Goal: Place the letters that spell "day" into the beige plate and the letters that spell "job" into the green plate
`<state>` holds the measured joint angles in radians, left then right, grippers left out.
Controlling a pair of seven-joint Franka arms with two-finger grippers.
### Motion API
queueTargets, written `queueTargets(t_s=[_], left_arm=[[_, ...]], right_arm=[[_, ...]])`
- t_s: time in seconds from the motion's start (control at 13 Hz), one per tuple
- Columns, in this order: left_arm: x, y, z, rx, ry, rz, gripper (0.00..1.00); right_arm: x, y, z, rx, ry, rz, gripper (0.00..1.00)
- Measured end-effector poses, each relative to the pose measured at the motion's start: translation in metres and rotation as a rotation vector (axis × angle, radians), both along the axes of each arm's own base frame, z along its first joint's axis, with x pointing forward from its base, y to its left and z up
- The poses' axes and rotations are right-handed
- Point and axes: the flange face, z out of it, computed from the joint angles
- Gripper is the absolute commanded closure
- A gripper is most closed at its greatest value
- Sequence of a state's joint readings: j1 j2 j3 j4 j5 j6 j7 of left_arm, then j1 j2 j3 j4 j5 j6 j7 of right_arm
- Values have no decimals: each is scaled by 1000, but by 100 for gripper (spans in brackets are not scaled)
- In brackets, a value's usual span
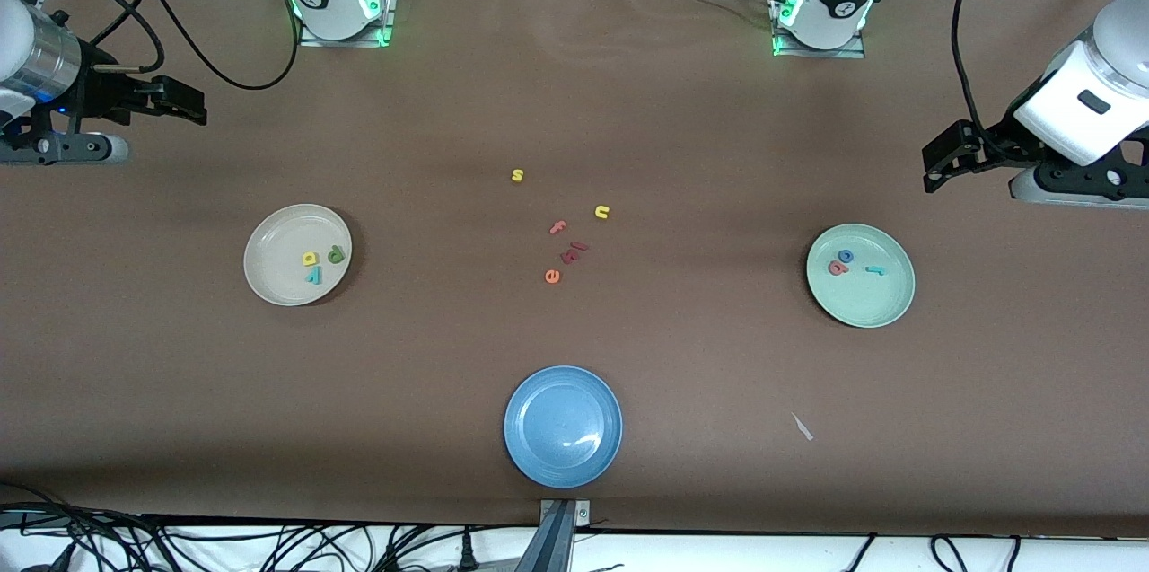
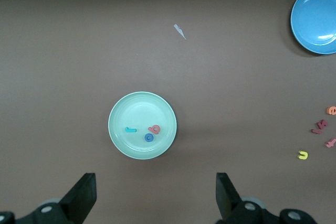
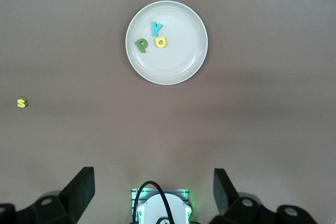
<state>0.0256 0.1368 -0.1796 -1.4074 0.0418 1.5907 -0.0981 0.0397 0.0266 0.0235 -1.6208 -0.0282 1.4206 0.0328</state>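
Nearest: blue plate (image 1: 563, 426), bare. Beige plate (image 1: 297, 254) holds "day" letters (image 1: 321, 263); green plate (image 1: 860, 275) holds "job" letters (image 1: 848, 264). Task judged complete. Spare letters (image 1: 565, 235) mid-bench. Left gripper (image 1: 944, 162) and right gripper (image 1: 171, 101) spread, empty, waiting above the bench ends.

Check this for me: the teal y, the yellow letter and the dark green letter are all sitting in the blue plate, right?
Not the blue plate, which holds nothing. The front view shows the teal y, yellow letter and dark green letter in the beige plate.
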Motion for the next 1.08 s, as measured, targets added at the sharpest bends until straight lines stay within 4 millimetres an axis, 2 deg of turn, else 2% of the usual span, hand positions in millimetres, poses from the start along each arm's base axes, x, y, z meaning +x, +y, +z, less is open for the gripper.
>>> queueTargets(t_s=[0.31,0.62,1.08], left_arm=[[-3,0,3,2,8,0,0],[-8,12,12,7,23,20,0],[-9,10,12,7,25,17,0]], right_arm=[[1,-7,0,4,-6,-15,0],[3,-6,-2,10,-10,-13,0],[5,-5,-4,11,-6,-14,0]])
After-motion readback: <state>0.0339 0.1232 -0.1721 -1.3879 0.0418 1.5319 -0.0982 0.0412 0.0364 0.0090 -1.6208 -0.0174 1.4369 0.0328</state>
